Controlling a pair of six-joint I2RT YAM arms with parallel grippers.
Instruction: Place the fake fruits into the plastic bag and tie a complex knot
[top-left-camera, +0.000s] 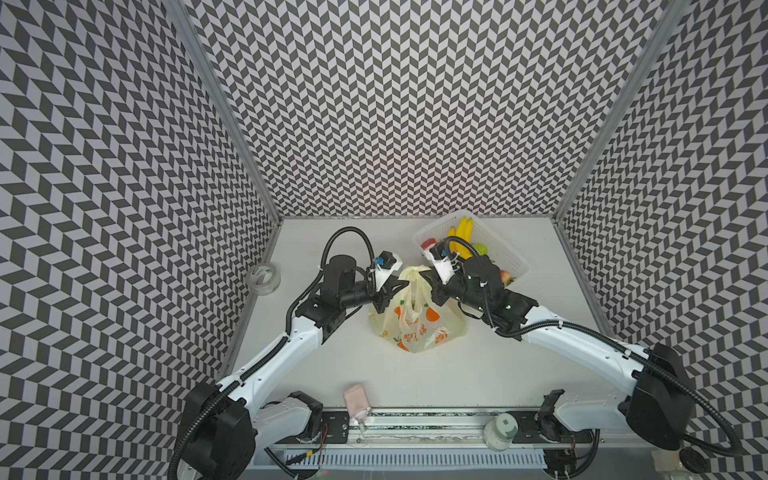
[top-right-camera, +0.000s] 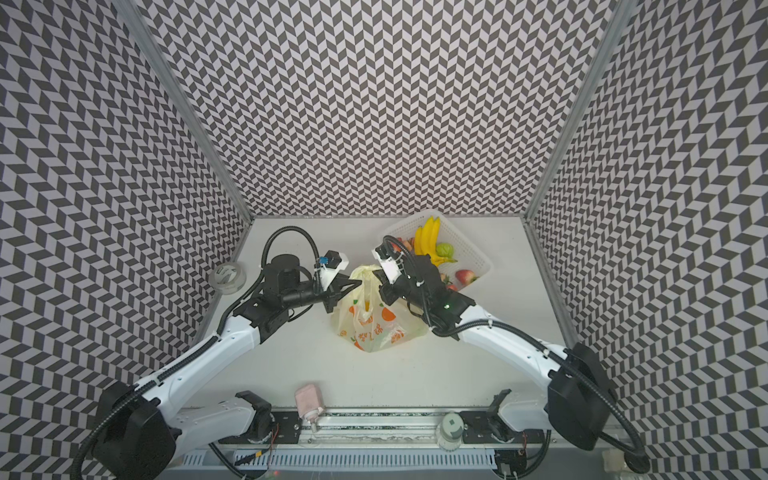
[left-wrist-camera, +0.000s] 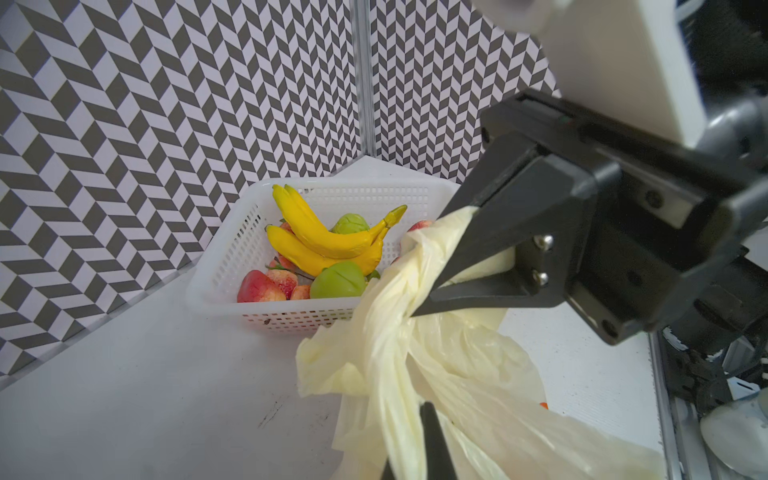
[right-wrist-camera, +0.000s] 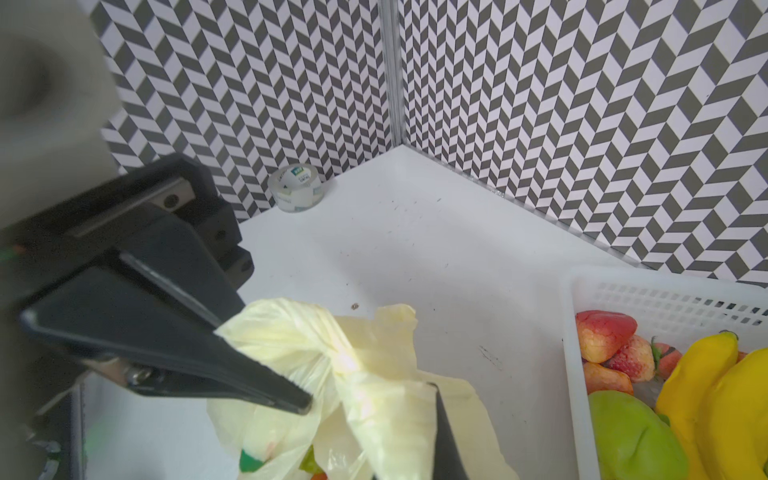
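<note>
White tabletop, chevron-patterned walls. The plastic bag (top-left-camera: 417, 328) sits mid-table beside the white basket (top-left-camera: 505, 249), which holds fake fruits (top-left-camera: 461, 232). The film appears thin, light, slippery and tear-prone, and is best taken at the bunched handle strips (top-left-camera: 411, 274). The left gripper (top-left-camera: 406, 285) and right gripper (top-left-camera: 432, 286) reach inward from opposite sides, jaws clamped on those strips.

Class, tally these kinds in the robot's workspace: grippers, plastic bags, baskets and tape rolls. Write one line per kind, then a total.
grippers: 2, the left gripper and the right gripper
plastic bag: 1
white basket: 1
tape roll: 1
Total: 5
</note>
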